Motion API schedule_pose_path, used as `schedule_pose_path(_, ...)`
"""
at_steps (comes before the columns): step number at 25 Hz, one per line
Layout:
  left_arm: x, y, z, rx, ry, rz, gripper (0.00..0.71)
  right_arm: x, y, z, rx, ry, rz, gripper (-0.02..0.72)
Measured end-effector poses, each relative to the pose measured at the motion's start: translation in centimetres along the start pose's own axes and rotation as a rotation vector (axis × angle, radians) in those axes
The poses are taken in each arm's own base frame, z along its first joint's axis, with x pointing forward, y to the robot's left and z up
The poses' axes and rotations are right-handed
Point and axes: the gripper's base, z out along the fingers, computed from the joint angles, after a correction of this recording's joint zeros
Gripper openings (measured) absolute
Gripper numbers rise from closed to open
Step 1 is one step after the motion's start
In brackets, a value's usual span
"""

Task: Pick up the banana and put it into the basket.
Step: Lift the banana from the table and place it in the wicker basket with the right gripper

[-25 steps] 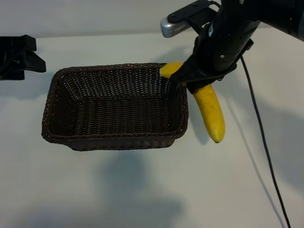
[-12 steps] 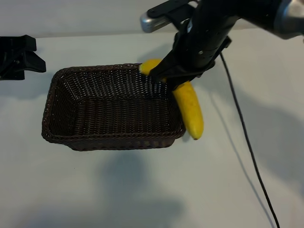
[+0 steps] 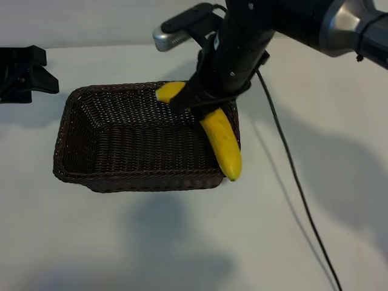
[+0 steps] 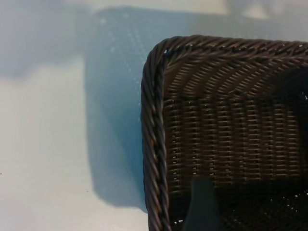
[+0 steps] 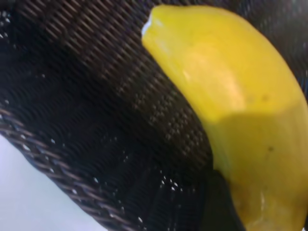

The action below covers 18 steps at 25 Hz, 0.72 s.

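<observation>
A white surface [image 3: 182, 242] carries a dark woven basket [image 3: 79, 163], which sits toward the left of the exterior view. The right hand [image 3: 203, 104] is clamped around the middle of the banana [image 3: 223, 145], holding it in the air above the basket's right side. The banana's lower tip hangs just past the basket's front right corner, while its upper end pokes out over the far part of the basket's inside. A black cable [image 3: 291, 176] trails from the right arm. The left hand [image 3: 24, 73], partly open and holding nothing, sits at the far left edge, beside the basket's far left corner.
</observation>
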Motion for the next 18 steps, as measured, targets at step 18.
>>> schedule_pose_path(18, 0.1, 0.0, 0.0, 0.003, 0.011, 0.005, 0.547, -1.4, 2.7, -0.2, -0.022, -0.031, -0.230, 0.406)
